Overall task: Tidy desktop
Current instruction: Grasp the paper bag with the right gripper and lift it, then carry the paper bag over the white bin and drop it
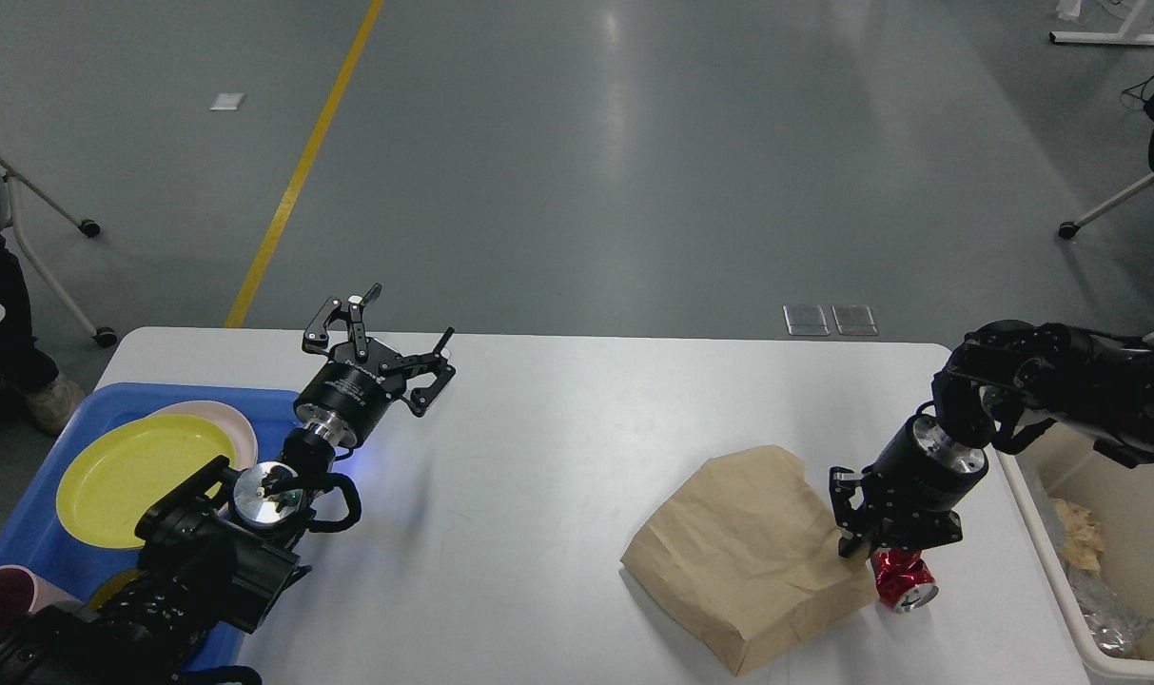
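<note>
Far left, blue tray [25,533] sits at the left edge of the desktop [538,476], holding a yellow plate [139,476] stacked over a pale pink plate [239,423]; a dark pink cup [1,599] shows at the bottom left corner, whether it is inside the tray I can't tell. Left arm comes up over the tray, left gripper [400,338] hangs above the table's back left area, fingers spread wide, nothing between them. Desktop is the big white table filling the lower half of the view, middle stretch bare. Right of centre, a brown paper bag [738,561] lies flat and creased. Touching its right edge, a crumpled red can [902,580] lies on its side on the table. Right gripper [895,552] points down right beside the can, fingers at the bag edge; can't tell whether they're actually clamped on the can, on the bag edge or on neither. Far right, a beige bin [1062,590] stands against the table's right edge with crumpled paper and clear plastic inside. Beyond the table: grey shiny floor, yellow line [301,166] running diagonally at left, chair legs on casters at both sides.
</note>
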